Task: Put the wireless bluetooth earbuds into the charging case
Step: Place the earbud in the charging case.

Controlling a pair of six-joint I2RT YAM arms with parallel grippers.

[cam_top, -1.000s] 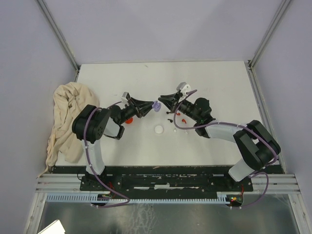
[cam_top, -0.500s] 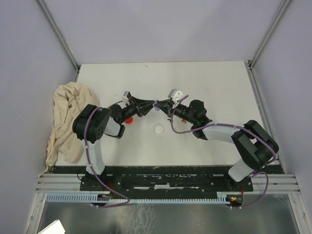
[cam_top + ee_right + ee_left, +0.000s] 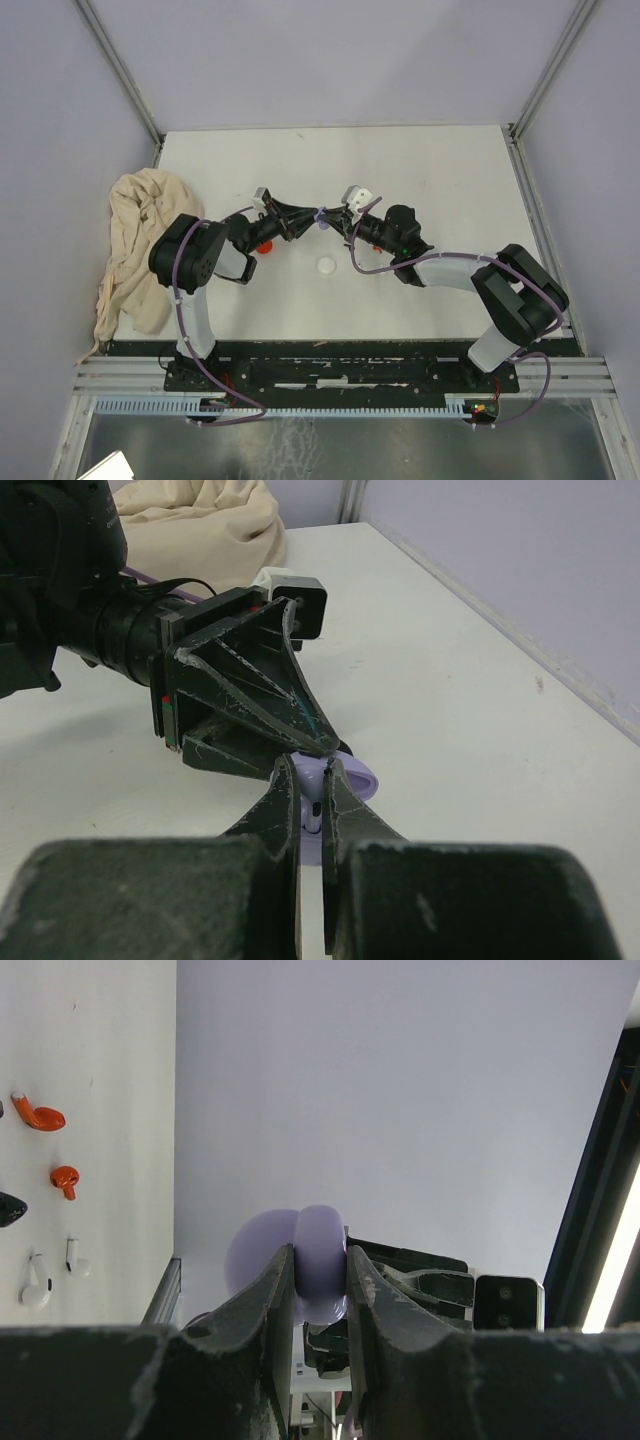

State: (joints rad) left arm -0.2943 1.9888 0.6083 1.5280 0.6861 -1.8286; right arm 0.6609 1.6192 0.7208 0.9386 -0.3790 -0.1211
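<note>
I am watching the left gripper (image 3: 320, 1262) first: its two fingers are pressing flat against both faces of the lilac charging case (image 3: 322, 1235), clamped on it with no gap showing. That wrist is rolled onto its side, so in its own camera the table (image 3: 90, 1060) is standing as a vertical strip at the left.

The right gripper (image 3: 313, 772) is narrowed to a thin slit, and a small lilac earbud (image 3: 316, 810) with a dark spot is sitting pinched between the fingers. Its tips are meeting the left claw's tips nose to nose, right at the case, whose lilac rim is poking out just beside the right finger. I cannot tell whether the earbud is touching the case.

From above, both arms are reaching forward and inward, lying low over the table, forearms angling toward each other and joining near the middle.

On the table, two red earbuds (image 3: 40, 1118), a black earbud (image 3: 8, 1208) and two white earbuds (image 3: 37, 1288) are lying loose, apart from one another. A white disc (image 3: 325, 266) is sitting near the joined claws, a red disc (image 3: 265, 245) is peeking from under the left arm, and a cream cloth (image 3: 140, 230) is heaped at the left edge.
</note>
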